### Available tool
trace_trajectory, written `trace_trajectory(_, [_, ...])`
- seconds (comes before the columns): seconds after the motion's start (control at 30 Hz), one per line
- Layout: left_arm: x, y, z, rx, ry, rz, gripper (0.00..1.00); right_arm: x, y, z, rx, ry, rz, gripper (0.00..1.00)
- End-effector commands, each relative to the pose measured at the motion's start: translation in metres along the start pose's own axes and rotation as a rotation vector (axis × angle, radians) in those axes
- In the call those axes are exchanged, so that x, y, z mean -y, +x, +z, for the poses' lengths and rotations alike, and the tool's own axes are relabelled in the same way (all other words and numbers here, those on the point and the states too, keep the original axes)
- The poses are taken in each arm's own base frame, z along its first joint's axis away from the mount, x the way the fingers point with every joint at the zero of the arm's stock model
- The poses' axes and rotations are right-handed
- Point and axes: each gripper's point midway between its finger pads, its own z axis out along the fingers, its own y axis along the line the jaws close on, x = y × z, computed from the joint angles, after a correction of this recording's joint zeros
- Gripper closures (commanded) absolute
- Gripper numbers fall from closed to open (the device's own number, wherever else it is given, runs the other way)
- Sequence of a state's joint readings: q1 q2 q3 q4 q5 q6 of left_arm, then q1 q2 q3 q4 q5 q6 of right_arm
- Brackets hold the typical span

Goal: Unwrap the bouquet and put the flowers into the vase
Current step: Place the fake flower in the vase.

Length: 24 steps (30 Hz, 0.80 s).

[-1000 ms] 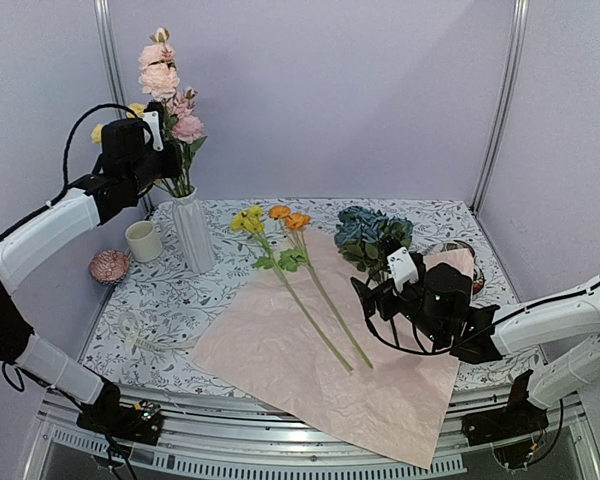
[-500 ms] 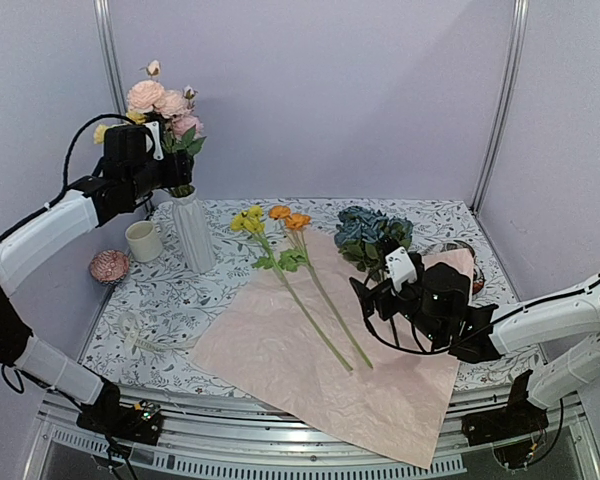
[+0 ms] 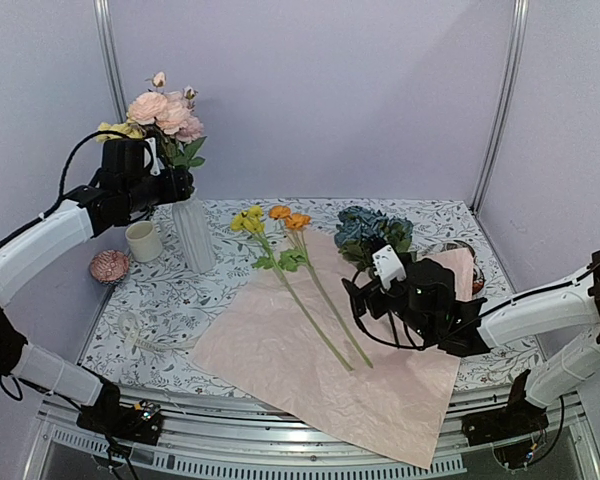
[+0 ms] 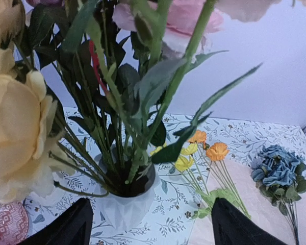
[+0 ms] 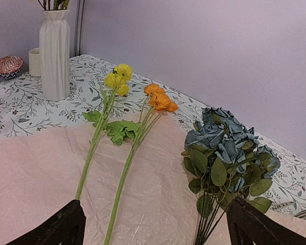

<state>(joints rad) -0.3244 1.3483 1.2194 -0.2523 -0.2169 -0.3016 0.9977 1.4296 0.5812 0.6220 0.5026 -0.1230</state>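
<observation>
Lilac walls behind, a table in leaf-print cloth, one sheet of pink paper spread flat across the lower middle of the top view. One white ribbed vase stands at centre left and holds pink blooms, at least three, plus a yellow one. Left gripper hangs at the upper left beside those stems, jaws spread wide, nothing gripped. Right gripper sits low over the paper right of centre, jaws fully apart, empty. Three flowers are left on the paper: one yellow stem, one orange stem just beside it, one blue cluster to the right. These likely weigh little, with thin stems, stiff but bendy, that could roll or slip. Best hold is probably the bare stem below the leaves, never the heads. The blue cluster looks top-heavy with several fine stems — pinch them gathered. The slim vase may tip if nudged. Also one mug, one small patterned bowl and one pale ribbon at the left.
</observation>
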Motion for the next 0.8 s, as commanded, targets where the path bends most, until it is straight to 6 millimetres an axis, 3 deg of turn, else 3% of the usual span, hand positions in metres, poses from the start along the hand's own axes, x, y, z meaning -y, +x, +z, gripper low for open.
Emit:
trace_trajectory(0.0, [0.002,0.01,-0.018,-0.017,0.062,-0.056,0.17,0.002,0.008,0.014,-0.065,-0.028,0.036,0.01])
trace_trajectory(0.17, [0.013,0.029,-0.051,-0.02,0.192,-0.072,0.15,0.005,0.034,0.037,-0.215,-0.069,0.129,0.15])
trace_trajectory(0.4, [0.036,0.081,-0.084,-0.076,0.432,-0.15,0.15,-0.022,0.056,0.055,-0.395,-0.167,0.174,0.34])
trace_trajectory(0.53, [0.051,0.112,-0.093,-0.111,0.578,-0.25,0.16,-0.042,0.073,0.06,-0.534,-0.225,0.249,0.4])
trace_trajectory(0.77, [0.064,0.126,-0.097,-0.091,0.693,-0.302,0.16,-0.07,0.077,0.057,-0.617,-0.348,0.339,0.49])
